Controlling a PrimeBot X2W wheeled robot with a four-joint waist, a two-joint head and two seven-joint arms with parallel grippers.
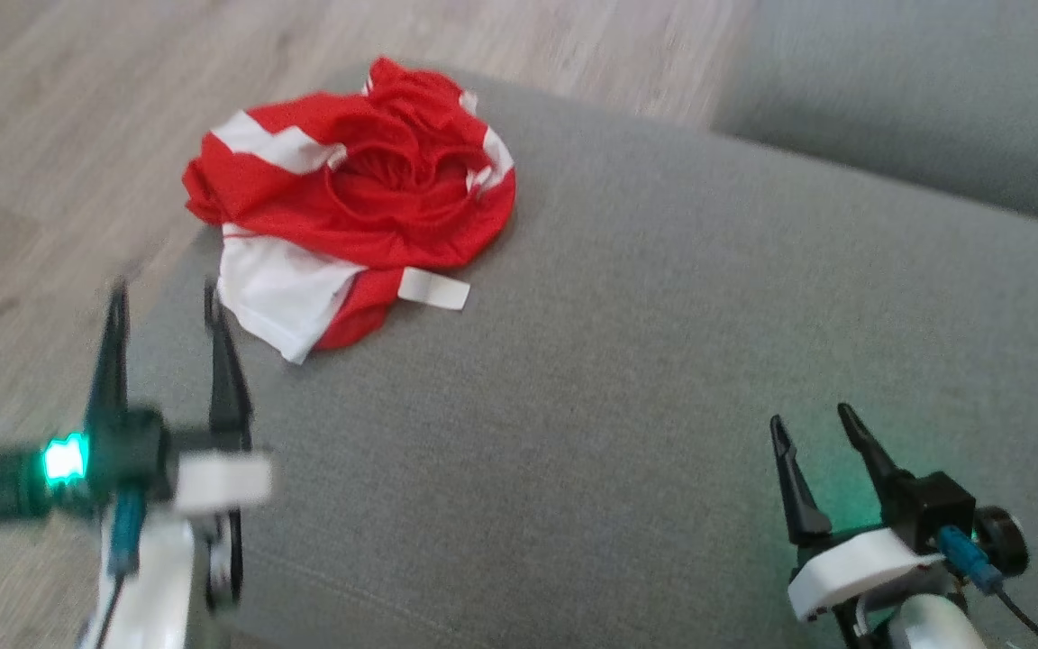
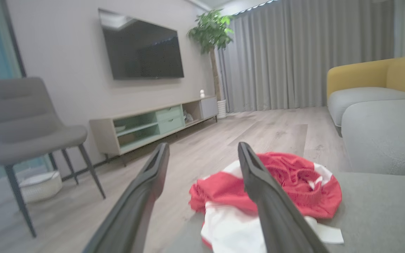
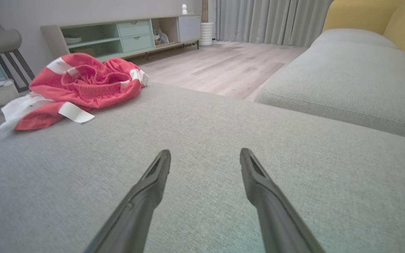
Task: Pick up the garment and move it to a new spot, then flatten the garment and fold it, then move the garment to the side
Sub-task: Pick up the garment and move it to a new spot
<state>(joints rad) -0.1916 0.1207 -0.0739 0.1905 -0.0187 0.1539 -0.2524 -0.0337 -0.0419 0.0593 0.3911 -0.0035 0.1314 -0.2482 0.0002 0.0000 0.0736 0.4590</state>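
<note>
Nearest the camera, the left tool [image 1: 164, 290] hovered at the left edge of a grey cushion [image 1: 627, 379]. Its two dark fingers were spread wide apart and held nothing. The right tool [image 1: 809, 416] hung low over the near right part of the same cushion, its fingers also wide apart and empty, with bare grey fabric under and ahead of them. The two tools were well apart from each other.

Beyond the left tool, the garment [image 1: 366, 207] lay in a crumpled heap at the far left corner of the cushion. It was red with white panels and stripes, and bunched into loose folds. A white part reached toward the cushion's left edge, and a small white strip lay flat on the grey fabric beside the heap. Neither tool touched it, and the left one was the closer.

Past the cushion ran a pale wood floor [image 1: 50, 135], and a second grey cushion [image 1: 924, 99] sat to the far right. Farther off stood a grey chair [image 2: 23, 119] with a white basket [image 2: 40, 184] under it. A low cabinet [image 2: 146, 123] stood along the wall below a dark television [image 2: 141, 45]. In the corner were a leafy plant [image 2: 211, 30] and grey curtains [image 2: 294, 52], with a yellow sofa [image 2: 374, 73] to the right.
</note>
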